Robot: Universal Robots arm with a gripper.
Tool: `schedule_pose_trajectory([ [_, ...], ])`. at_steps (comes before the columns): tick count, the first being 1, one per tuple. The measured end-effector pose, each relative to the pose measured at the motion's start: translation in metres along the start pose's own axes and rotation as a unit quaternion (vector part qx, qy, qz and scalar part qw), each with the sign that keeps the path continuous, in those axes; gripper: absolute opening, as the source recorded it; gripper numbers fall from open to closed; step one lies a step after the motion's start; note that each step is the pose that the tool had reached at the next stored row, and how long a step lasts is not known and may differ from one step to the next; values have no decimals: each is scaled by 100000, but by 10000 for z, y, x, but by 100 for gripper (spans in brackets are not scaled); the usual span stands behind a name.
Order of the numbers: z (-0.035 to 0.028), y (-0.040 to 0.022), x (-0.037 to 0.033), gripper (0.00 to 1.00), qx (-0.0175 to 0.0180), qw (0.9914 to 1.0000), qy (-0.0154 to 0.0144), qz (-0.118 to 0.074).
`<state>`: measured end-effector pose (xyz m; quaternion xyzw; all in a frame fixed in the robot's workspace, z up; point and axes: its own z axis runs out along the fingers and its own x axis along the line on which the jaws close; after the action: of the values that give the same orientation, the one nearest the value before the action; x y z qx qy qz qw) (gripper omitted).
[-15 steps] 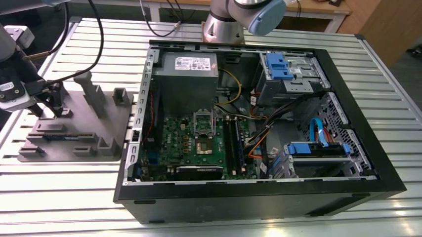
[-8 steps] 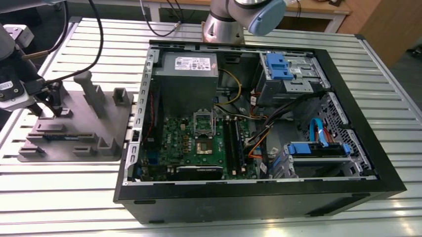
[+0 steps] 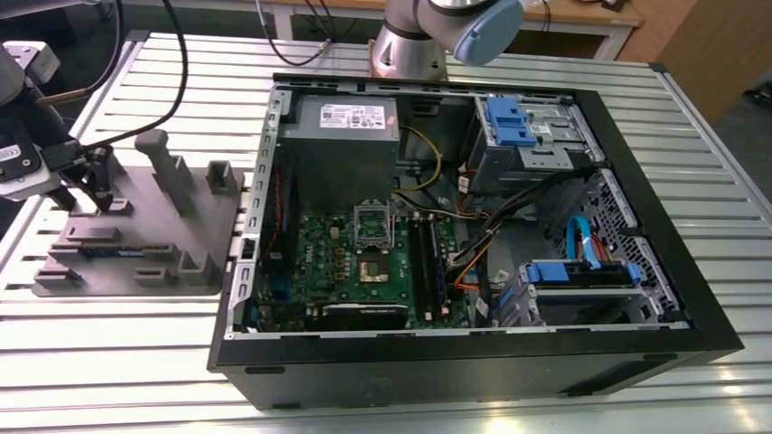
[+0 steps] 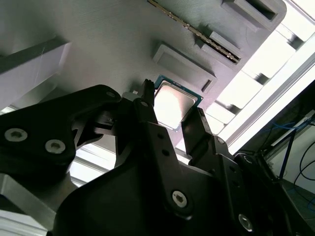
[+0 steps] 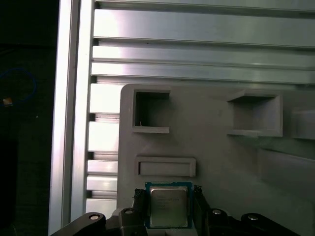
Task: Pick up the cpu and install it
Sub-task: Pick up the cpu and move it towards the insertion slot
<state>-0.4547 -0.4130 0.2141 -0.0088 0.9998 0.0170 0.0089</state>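
Wrist [image 3: 27, 136] angled down over the grey tray [image 5: 211, 147] on the counter [image 3: 121, 362]. My pincer [image 5: 168, 191] straddles the cpu [image 5: 168, 209]; whether it grips, I cannot tell.

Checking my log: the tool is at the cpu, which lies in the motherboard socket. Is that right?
Not quite. The tool is at the cpu, but the cpu lies on the grey moulded tray, not in the motherboard socket, as the first wrist view shows.

Tray [image 3: 181, 231] on table [image 3: 121, 362], at the exterior view's left of computer case [image 3: 483, 371], cpu [image 5: 168, 206] on tray, claw [image 3: 97, 201] above it.
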Motion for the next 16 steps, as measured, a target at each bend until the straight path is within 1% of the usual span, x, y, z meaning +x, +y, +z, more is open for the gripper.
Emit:
schedule_pose_trajectory([
  [16,-67,2,-1,47,3,100000,6,1],
])
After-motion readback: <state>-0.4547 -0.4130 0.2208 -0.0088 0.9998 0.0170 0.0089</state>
